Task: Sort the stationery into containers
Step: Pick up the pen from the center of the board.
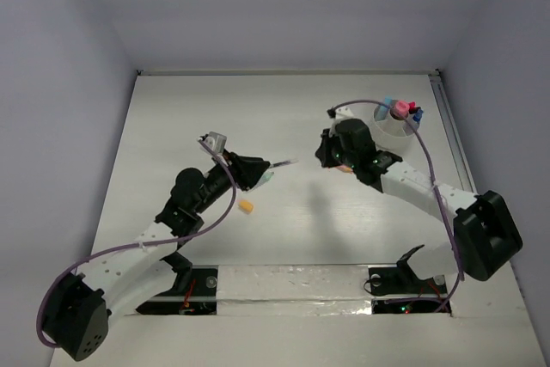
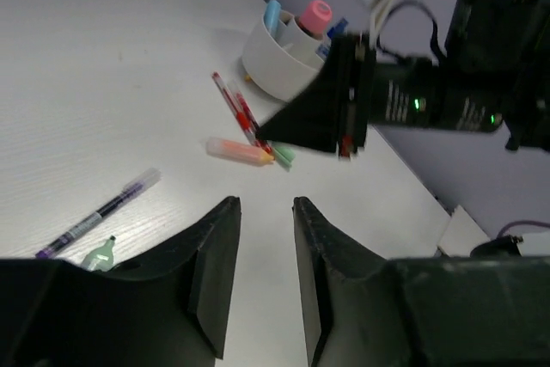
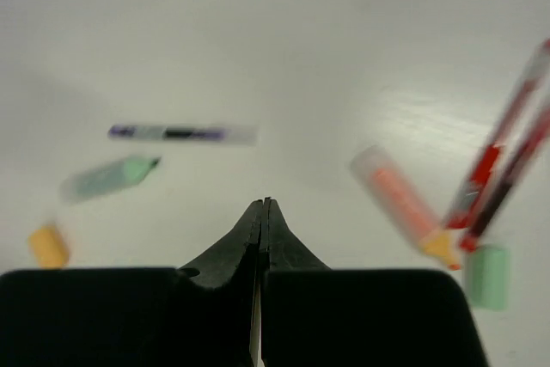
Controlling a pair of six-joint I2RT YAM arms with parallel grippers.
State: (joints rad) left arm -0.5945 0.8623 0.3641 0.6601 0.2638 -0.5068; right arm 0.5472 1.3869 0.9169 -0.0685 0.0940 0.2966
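Low in frame, the left gripper is a little open, empty; the right gripper is pinched shut, empty; mid-frame lies the orange marker, likely light, hard, slippery, so grab its middle; the cup stands beyond, upper middle.

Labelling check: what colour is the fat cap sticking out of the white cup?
Pink cap; it shows best in the left wrist view.

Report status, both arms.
Left gripper open, empty. Right gripper shut, empty. Cup holds several markers; orange highlighter, red pens, purple pen loose on table. Nothing blocking.
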